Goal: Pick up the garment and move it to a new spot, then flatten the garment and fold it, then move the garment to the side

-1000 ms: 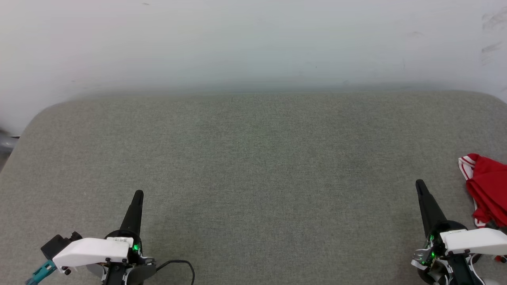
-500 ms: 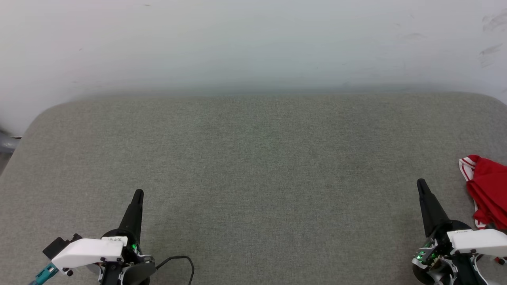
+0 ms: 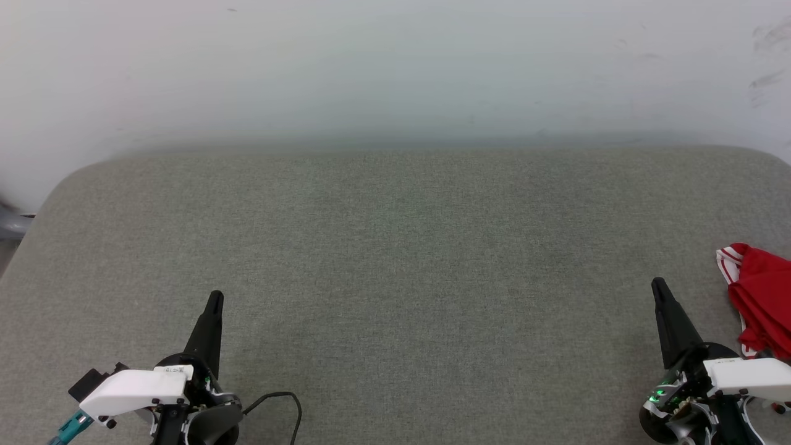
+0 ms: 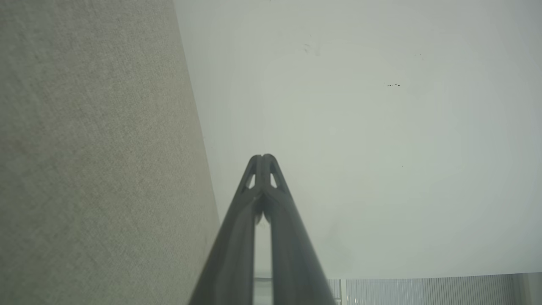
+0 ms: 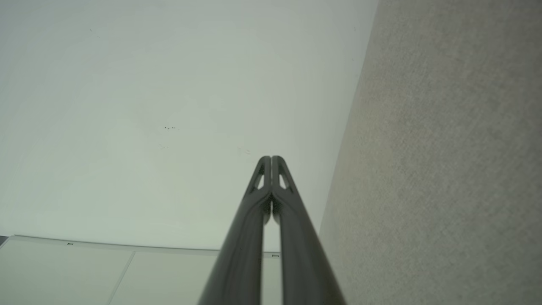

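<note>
Grey woven surface (image 3: 395, 266): lies under and ahead of both sets of fingers.
Red garment (image 3: 763, 296): folded into a bundle on that surface with its striped trim showing. It is just outboard of the right gripper (image 3: 657, 284) without touching it, and well apart from the left gripper (image 3: 214, 298).
Right gripper state: fingers pressed together, nothing held.
Left gripper state: fingers pressed together, nothing held.
Pale wall (image 3: 395, 68): ahead of both fingertips.

A grey fabric-covered surface (image 3: 395, 259) with rounded corners — plain white wall (image 3: 395, 68) behind it.
</note>
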